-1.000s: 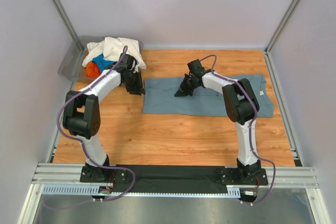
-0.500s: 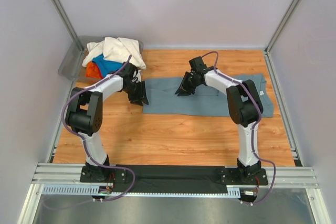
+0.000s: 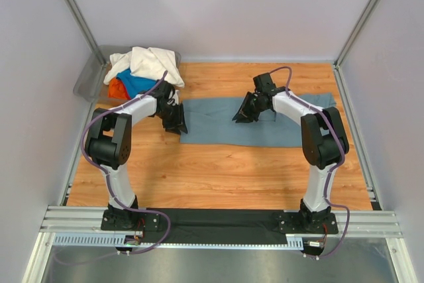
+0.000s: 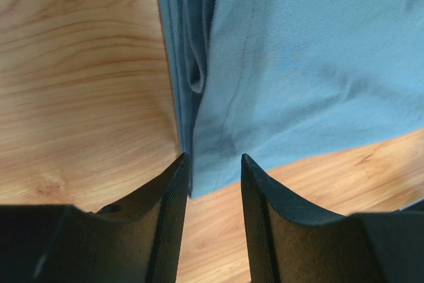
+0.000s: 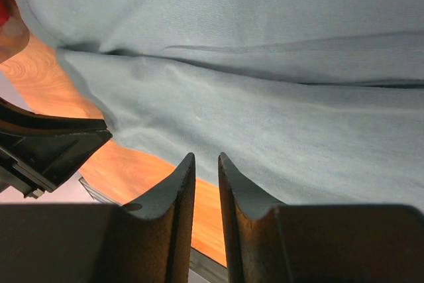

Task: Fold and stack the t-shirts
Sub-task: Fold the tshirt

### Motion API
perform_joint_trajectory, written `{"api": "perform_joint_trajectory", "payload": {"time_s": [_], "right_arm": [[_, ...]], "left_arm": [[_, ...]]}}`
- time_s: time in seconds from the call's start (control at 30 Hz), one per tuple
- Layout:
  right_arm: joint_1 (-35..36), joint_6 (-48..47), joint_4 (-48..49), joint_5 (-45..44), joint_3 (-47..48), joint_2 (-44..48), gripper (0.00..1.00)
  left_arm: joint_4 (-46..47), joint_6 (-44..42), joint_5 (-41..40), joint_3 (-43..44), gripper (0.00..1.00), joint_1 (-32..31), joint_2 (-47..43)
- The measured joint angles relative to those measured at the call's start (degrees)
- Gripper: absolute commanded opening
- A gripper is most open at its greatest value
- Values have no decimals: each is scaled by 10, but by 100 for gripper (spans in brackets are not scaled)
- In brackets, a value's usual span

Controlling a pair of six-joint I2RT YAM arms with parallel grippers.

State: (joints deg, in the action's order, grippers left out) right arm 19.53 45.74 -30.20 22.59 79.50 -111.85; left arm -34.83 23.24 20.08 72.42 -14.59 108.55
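A slate grey-blue t-shirt [image 3: 291,130] lies on the wooden table, folded into a long strip. My left gripper [image 3: 176,124] is low at its front left corner. In the left wrist view it is open [image 4: 215,157], with the shirt's corner [image 4: 205,177] between the fingertips. My right gripper [image 3: 241,116] hovers over the strip's middle. In the right wrist view it [image 5: 207,156] stands open by a narrow gap with nothing in it, just above the shirt [image 5: 265,64]. Cream-white [image 3: 151,61], bright blue [image 3: 136,83] and red-orange [image 3: 116,89] shirts are heaped at the back left.
A grey plastic bin [image 3: 88,79] at the back left corner holds the heap of shirts. Metal frame posts and white walls close the table on three sides. Bare wood [image 3: 218,170] lies in front of the shirt. The left arm's gripper shows in the right wrist view [image 5: 46,144].
My right gripper has moved to the right along the shirt. My left gripper has moved forward and down to the shirt's front left corner.
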Motion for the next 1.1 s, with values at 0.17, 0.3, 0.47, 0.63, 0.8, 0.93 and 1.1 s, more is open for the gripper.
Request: {"api": "perform_joint_trajectory", "payload": {"time_s": [0.17,0.3,0.47,0.63,0.8,0.93,1.1], "right_arm": [[2,-2,4,0,-2,0,22],[2,-2,8,1,-11,0,21],[2,-2,9,1,-17,0,21],[2,-2,13,1,-26,2,21],[2,-2,14,4,-35,4,21],[2,-2,16,5,-37,4,21],[2,-2,18,7,-38,4,20]], "left_arm": [[3,0,-21,-10,45,0,-3],[4,1,-22,-12,42,0,-3],[17,5,-19,-19,37,0,-3],[22,7,-14,-30,33,0,-3],[30,10,-6,-35,29,0,-5],[30,11,-7,-40,35,0,-14],[30,14,-7,-41,29,0,-23]]}}
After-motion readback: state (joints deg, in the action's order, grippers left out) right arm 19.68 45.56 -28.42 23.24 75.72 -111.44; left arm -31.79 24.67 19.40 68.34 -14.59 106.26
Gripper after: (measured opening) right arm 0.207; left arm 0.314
